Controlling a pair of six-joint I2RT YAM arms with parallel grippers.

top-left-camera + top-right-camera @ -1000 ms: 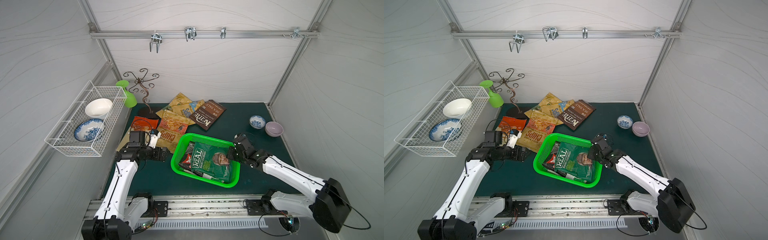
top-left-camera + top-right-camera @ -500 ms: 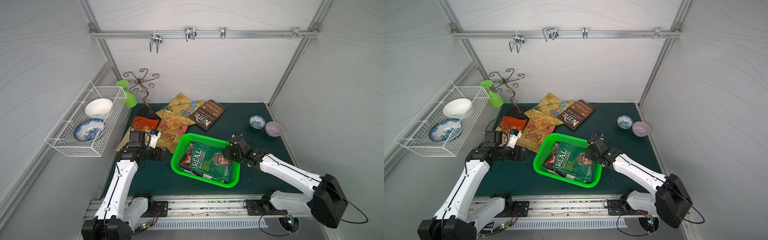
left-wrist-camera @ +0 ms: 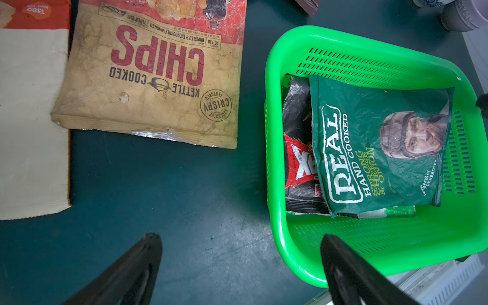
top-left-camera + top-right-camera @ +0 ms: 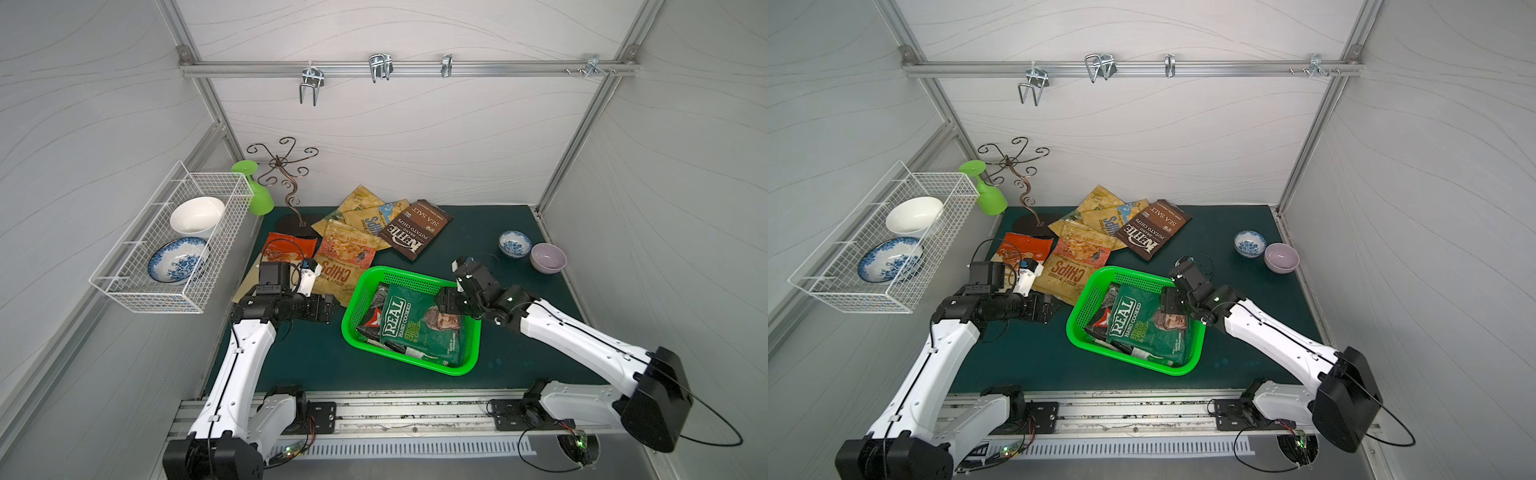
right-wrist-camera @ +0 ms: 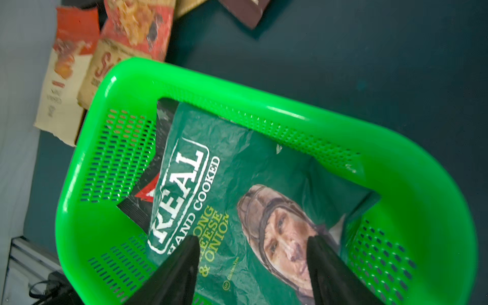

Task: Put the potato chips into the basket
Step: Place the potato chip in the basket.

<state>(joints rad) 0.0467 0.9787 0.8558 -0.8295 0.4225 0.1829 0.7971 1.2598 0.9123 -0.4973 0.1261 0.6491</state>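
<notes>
our right gripper (image 5: 253, 239) now spread apart, dark green bag (image 4: 419, 328) let go, wrist further over the basket (image 4: 415, 275)

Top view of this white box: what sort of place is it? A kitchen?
Likely a robot test cell, not a kitchen: bare white panels on an aluminium frame, a left arm and a right arm mounted on a front rail, and chip bags and a basket staged on a green mat.
</notes>
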